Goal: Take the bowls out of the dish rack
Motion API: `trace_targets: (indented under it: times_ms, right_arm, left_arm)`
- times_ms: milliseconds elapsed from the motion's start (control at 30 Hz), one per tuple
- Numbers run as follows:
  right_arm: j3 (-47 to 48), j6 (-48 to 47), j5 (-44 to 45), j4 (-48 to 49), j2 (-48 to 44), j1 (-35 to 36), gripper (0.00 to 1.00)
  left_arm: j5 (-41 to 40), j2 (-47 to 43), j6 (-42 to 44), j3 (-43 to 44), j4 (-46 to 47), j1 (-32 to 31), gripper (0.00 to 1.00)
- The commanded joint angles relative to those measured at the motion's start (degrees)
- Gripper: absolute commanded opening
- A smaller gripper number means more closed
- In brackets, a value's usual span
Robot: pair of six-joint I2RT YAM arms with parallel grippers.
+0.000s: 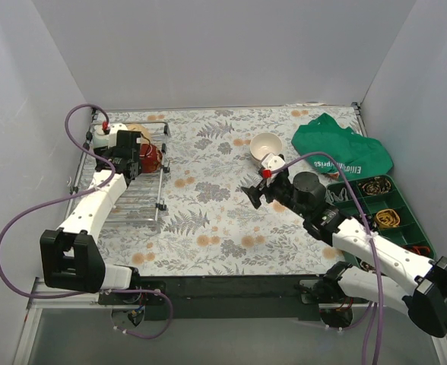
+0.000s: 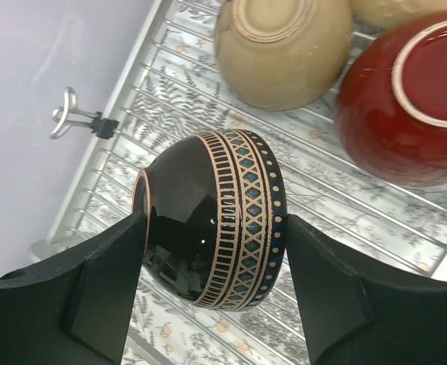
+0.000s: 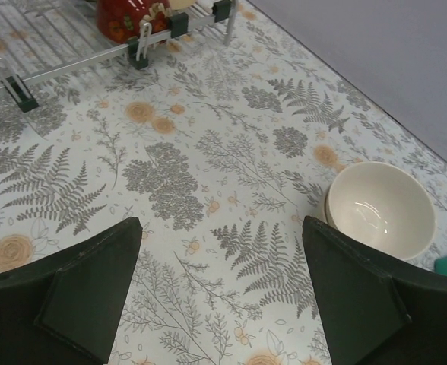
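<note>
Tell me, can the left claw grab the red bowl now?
Probably not yet. The left claw is full, shut on the dark patterned bowl. The red bowl lies uncovered just beyond it in the dish rack, so once emptied, it likely could.

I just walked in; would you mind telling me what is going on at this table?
The left gripper is down at the dish rack, with its jaws either side of a dark patterned bowl lying on its side. They are gripping it. A red bowl and a tan bowl are also in the rack. The right gripper hovers open and empty over the table, near a cream bowl standing upright there.
</note>
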Motion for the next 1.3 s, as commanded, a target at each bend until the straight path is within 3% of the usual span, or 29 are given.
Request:
trace_targets:
  times_ms: [0, 200, 367, 700, 900, 1267]
  right_arm:
    - [3.58, 3.34, -7.88, 0.67, 2.33, 0.20, 0.95]
    - [6.39, 6.69, -15.62, 0.84, 6.37, 0.29, 0.96]
    - [8.85, 9.94, -23.27, 2.77, 9.45, 0.29, 0.97]
    - [9.56, 14.16, -27.14, 7.87, 11.64, 0.38, 0.99]
    - [9.74, 15.48, -25.74, 9.19, 13.66, 0.73, 0.98]
    - [10.00, 14.51, -21.52, 9.90, 17.62, 1.78, 0.95]
  left_arm:
    - [4.68, -4.23, -4.72, 4.44, -0.48, 0.03, 0.00]
    - [12.51, -6.69, -8.07, 8.66, -1.71, 0.03, 0.00]
    - [25.24, -8.10, -11.67, 10.51, -0.92, -0.14, 0.00]
    - [46.95, -11.01, -23.44, 4.99, 10.22, -5.23, 0.00]
    - [53.03, -11.53, -33.18, -2.31, 22.69, -11.47, 0.00]
    - [53.13, -11.27, -42.78, -11.80, 37.65, -20.79, 0.00]
